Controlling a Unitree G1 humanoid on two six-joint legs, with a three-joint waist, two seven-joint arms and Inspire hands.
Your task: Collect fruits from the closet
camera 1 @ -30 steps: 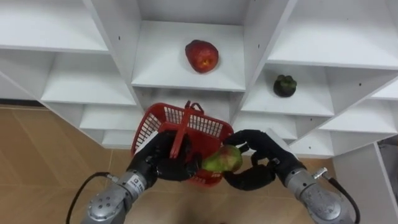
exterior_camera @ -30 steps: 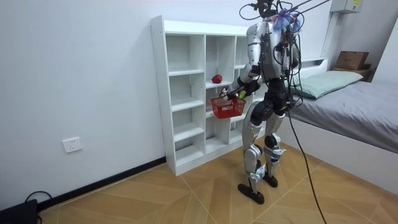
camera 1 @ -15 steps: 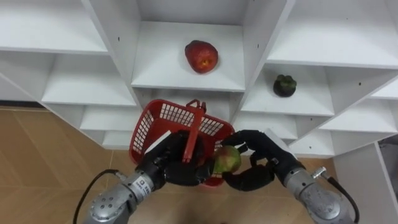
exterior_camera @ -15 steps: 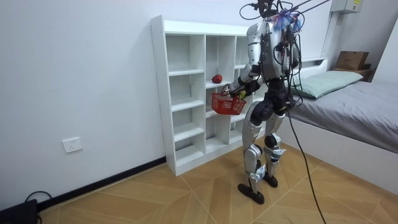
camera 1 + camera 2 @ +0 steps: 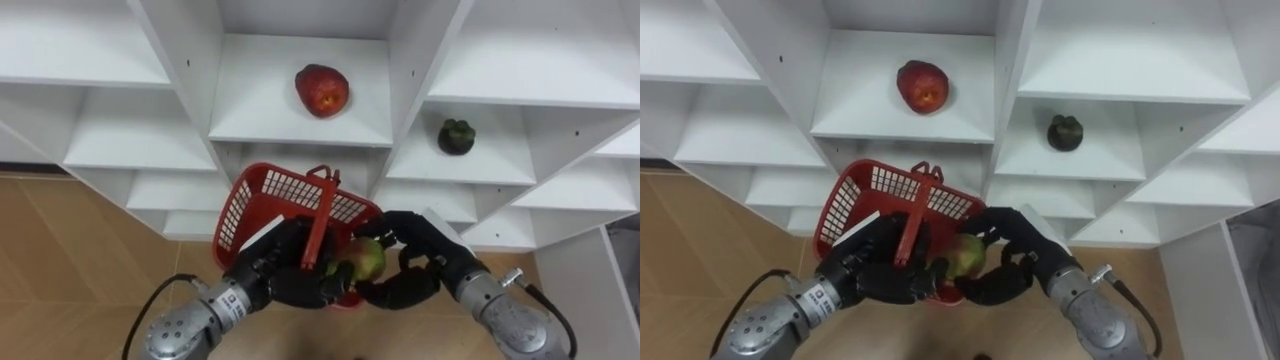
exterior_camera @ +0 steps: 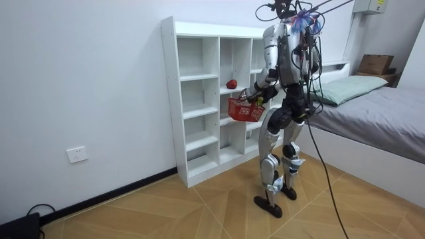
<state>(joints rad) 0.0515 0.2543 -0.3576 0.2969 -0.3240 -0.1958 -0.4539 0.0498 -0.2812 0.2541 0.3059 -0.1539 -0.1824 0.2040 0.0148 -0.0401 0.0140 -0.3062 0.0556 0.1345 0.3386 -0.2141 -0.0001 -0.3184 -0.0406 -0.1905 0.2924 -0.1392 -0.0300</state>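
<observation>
- White open-shelved closet: we see several compartments; the robot stands facing it on the wooden floor, with a grey-covered bed on the room view's right.
- Round red fruit with a yellowish patch: we find it alone on the shelf board of the middle compartment, at rest, well above both hands.
- Small dark green round fruit: it lies on the shelf board of the compartment to the right of the red one, a little lower.
- Red plastic mesh basket with an upright red handle: it is held in the air in front of the closet's lower shelves, tilted, its open top facing the robot.
- Left hand: it comes in from the lower left, with its fingers curled round the foot of the basket's handle, carrying the basket.
- Right hand: it comes in from the lower right, fingers above and thumb below, closed round the green-and-red oval fruit.
- Green-and-red oval fruit: it is in the right hand's grasp at the basket's near rim (we cannot tell whether it touches the rim), just beside the left hand's fingers.
</observation>
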